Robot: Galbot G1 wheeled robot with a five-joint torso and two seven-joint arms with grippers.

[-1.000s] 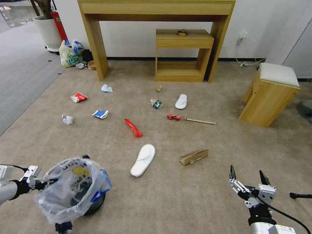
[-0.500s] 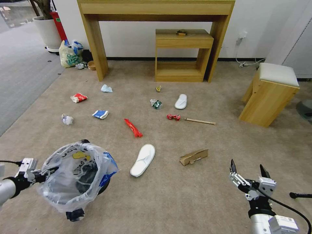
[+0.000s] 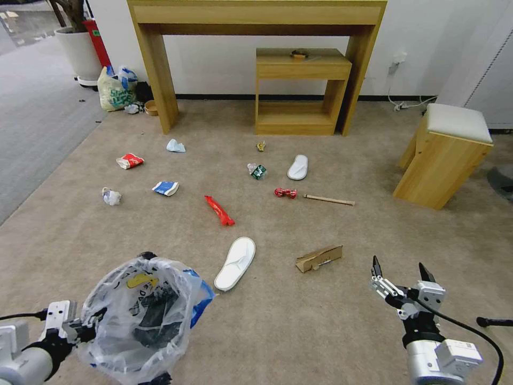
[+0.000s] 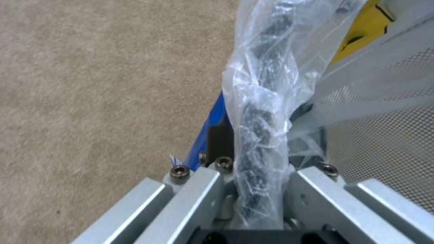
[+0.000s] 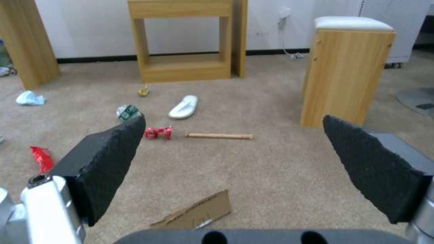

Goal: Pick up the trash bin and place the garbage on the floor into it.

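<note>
The trash bin [image 3: 144, 315], black with a clear printed bag, hangs tilted at the lower left. My left gripper [image 3: 80, 329] is shut on its rim. In the left wrist view the bagged rim [image 4: 262, 101] is pinched in that gripper [image 4: 253, 176]. My right gripper [image 3: 399, 266] hovers open and empty at the lower right, just to the right of the brown cardboard [image 3: 319, 258]. Garbage lies over the carpet: a white slipper [image 3: 235, 263], a red wrapper [image 3: 219, 209], a stick [image 3: 328, 200], a crushed red can [image 3: 285, 192], a second slipper [image 3: 297, 167] and a blue carton [image 3: 165, 187]. The right wrist view shows the open gripper [image 5: 234, 118] above the cardboard [image 5: 194, 213].
A tall wooden console [image 3: 160, 80] and a small wooden shelf [image 3: 302, 91] stand against the back wall. A padded wooden stool [image 3: 443, 155] is at the right. A yellowish green-printed shopping bag [image 3: 115, 88] and a plant pot [image 3: 77, 51] sit at the back left.
The left arm has drawn the held bin nearer and slightly to the right, and has raised it. The right gripper has moved a little forward, still open.
</note>
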